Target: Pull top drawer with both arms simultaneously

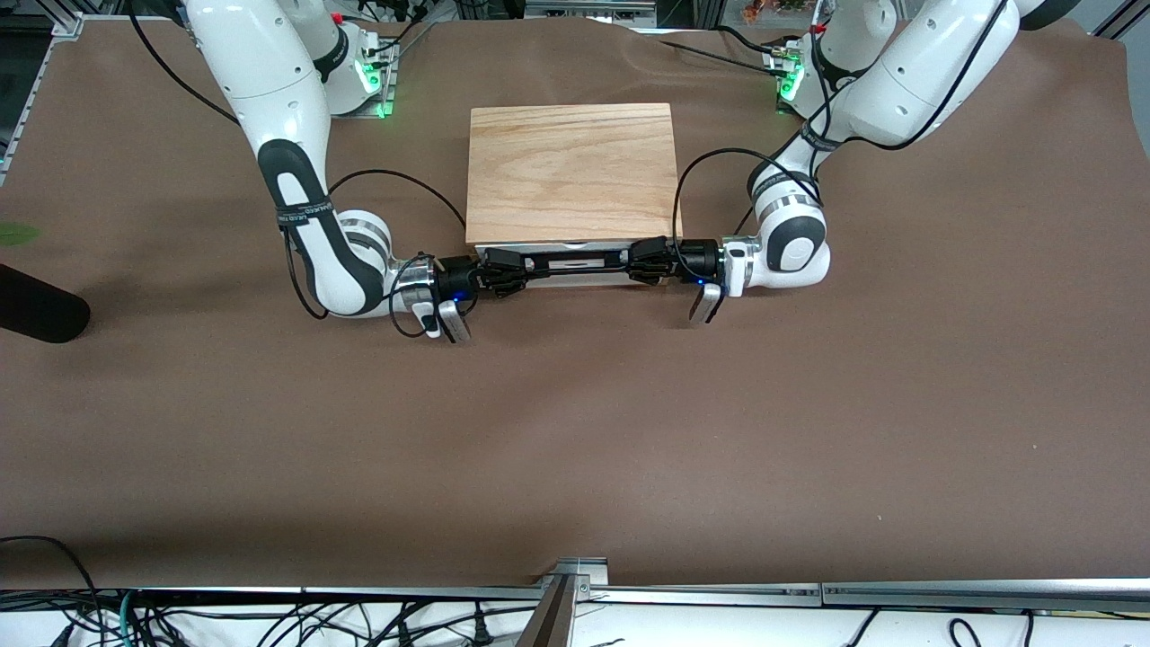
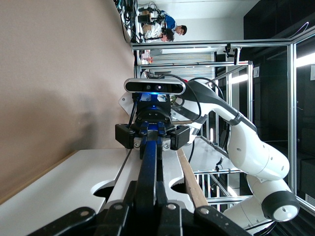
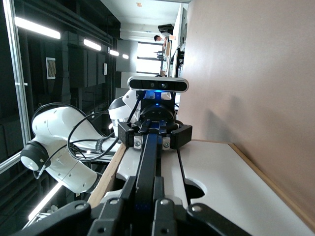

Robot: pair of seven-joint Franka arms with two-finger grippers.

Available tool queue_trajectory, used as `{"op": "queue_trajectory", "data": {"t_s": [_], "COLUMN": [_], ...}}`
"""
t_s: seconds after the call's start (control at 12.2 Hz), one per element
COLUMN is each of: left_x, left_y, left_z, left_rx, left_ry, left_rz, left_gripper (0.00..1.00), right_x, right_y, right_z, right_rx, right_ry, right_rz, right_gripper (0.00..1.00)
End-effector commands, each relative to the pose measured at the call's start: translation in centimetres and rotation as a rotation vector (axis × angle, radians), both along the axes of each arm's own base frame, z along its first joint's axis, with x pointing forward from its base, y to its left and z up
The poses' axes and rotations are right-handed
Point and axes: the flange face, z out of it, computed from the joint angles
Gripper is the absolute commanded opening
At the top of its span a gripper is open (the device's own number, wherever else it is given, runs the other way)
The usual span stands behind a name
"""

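Handle (image 1: 575, 263) was clamped at 3 o'clock by left gripper (image 1: 649, 261), at 9 o'clock by right gripper (image 1: 503, 271); fingers shut on it. Drawer (image 1: 575, 279) seemed barely open; next, an even, joint pull.

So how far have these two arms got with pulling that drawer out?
Done: both grippers are shut on the top drawer's black handle, the right gripper at one end and the left gripper at the other. In hand: that shared grip. The drawer shows only a thin strip past the cabinet top, so nearly all the pulling looks left.
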Motion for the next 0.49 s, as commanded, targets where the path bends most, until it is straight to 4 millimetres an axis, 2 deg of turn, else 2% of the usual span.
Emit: {"op": "queue_trajectory", "data": {"t_s": [0.0,0.41], "left_x": [-3.2,-1.7], "left_y": [-1.3,-1.2], "left_z": [-1.7,-1.4], "left_rx": [0.029,0.056], "left_ry": [0.025,0.059], "left_rz": [-0.065,-0.050], "left_gripper": [0.00,0.00], "right_x": [4.2,6.7], "right_y": [-1.3,-1.9], "right_z": [0.9,1.0], "right_rx": [0.014,0.003], "right_ry": [-0.010,-0.007], "right_rz": [-0.066,-0.087], "right_gripper": [0.09,0.09]}}
